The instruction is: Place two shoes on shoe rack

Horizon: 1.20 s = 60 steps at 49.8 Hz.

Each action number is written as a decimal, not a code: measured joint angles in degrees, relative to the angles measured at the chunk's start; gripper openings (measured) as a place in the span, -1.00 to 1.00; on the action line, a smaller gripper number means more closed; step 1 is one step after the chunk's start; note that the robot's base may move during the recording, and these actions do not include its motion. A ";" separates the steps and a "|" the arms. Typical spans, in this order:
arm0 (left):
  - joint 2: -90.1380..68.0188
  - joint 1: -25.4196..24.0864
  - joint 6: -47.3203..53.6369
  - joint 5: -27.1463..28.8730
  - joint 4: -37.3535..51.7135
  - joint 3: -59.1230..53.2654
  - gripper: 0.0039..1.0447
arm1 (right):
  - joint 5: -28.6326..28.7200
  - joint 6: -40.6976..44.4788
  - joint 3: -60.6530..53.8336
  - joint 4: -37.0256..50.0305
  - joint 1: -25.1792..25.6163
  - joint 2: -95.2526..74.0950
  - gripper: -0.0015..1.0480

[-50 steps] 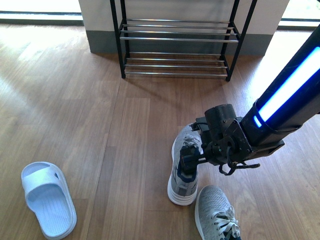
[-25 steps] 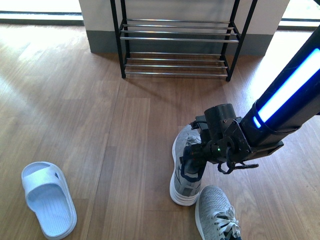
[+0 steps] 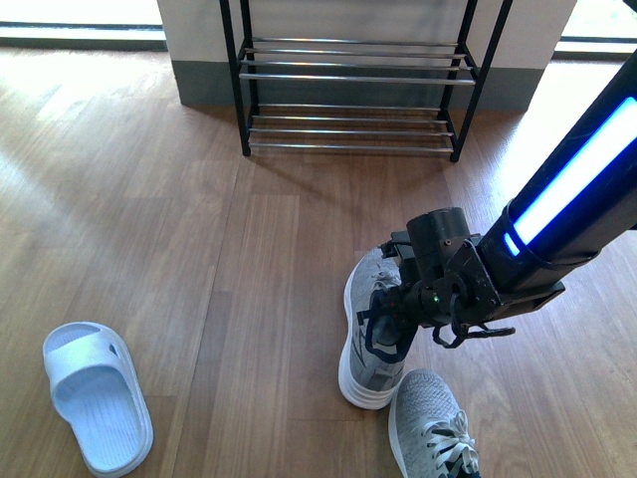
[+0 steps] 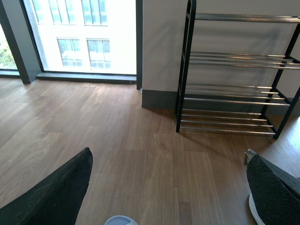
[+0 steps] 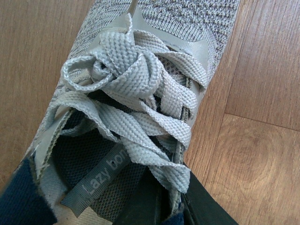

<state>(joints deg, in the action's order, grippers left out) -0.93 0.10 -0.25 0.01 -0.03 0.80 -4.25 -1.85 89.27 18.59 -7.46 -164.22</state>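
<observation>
Right end effector (image 3: 390,324) pinches the grey sneaker (image 3: 370,373) at its opening; its wrist view shows the laces (image 5: 136,93). Left end effector (image 4: 167,153), spread, appears only in its own view.

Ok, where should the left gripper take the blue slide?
By the arched strap of the pale blue slide, from above: one finger of the open left gripper under the band from the footbed side, one on top. The slide lies flat, sole down; the strap is its only raised, thin part. The right gripper holds the grey sneaker.
</observation>
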 joint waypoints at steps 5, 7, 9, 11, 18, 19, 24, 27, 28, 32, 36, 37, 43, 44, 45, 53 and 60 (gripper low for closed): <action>0.00 0.00 0.00 0.00 0.00 0.00 0.83 | 0.02 -0.07 0.00 -0.15 -0.02 0.00 -0.97; 0.00 0.00 0.02 0.00 0.00 0.00 0.83 | 0.04 -0.09 0.00 -0.28 -0.04 -0.02 -0.97; 0.00 0.00 0.00 0.00 0.00 0.00 0.83 | 0.20 -0.11 0.00 -0.28 -0.04 -0.02 -0.97; 0.00 0.00 0.00 0.00 0.00 0.00 0.83 | 0.20 -0.13 0.00 -0.31 -0.04 0.00 -0.97; 0.00 0.00 0.00 0.00 0.00 0.00 0.83 | 0.20 -0.31 0.00 -0.35 -0.13 0.00 -0.97; 0.00 0.00 0.00 0.00 0.00 0.00 0.83 | 0.20 -0.28 0.00 -0.42 -0.13 -0.02 -0.97; 0.00 0.00 0.00 0.00 0.00 0.00 0.83 | 0.37 -0.33 0.00 -0.76 -0.13 0.00 -0.97; 0.00 0.00 0.02 0.00 0.00 0.00 0.83 | 0.85 -0.50 -0.15 -0.74 -0.13 0.00 -0.97; 0.00 0.00 0.00 0.00 0.00 0.00 0.83 | 0.94 -0.57 -0.33 -0.68 -0.13 0.09 -0.97; 0.00 0.00 0.00 0.00 0.00 0.00 0.83 | 1.51 -1.42 -1.97 -0.04 -0.11 0.98 -0.97; 0.00 0.00 0.00 0.00 0.00 0.00 0.83 | 2.56 -2.60 -4.07 0.00 0.04 2.32 -0.97; 0.00 0.00 0.00 0.00 0.00 0.00 0.83 | 2.62 -2.73 -4.33 0.00 0.07 2.49 -0.97; 0.00 0.00 0.00 0.00 0.00 0.00 0.83 | 3.58 -3.15 -6.84 0.04 0.13 4.70 -0.97; 0.00 0.00 0.00 0.00 0.00 0.00 0.83 | 3.85 -3.17 -7.13 0.07 0.15 4.98 -0.97; 0.00 0.00 0.00 0.00 0.00 0.00 0.83 | 4.04 -3.17 -7.76 0.20 0.20 5.75 -0.97; 0.00 0.00 0.00 0.00 0.00 0.00 0.83 | 5.75 -3.21 -13.77 1.66 0.72 14.75 -0.97; 0.00 0.00 0.00 0.00 0.00 0.00 0.83 | 8.46 -0.26 -21.40 4.61 2.89 26.75 -0.97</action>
<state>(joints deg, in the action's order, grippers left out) -0.93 0.10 -0.25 0.01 -0.03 0.80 4.21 -2.11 67.88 23.20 -4.58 -137.47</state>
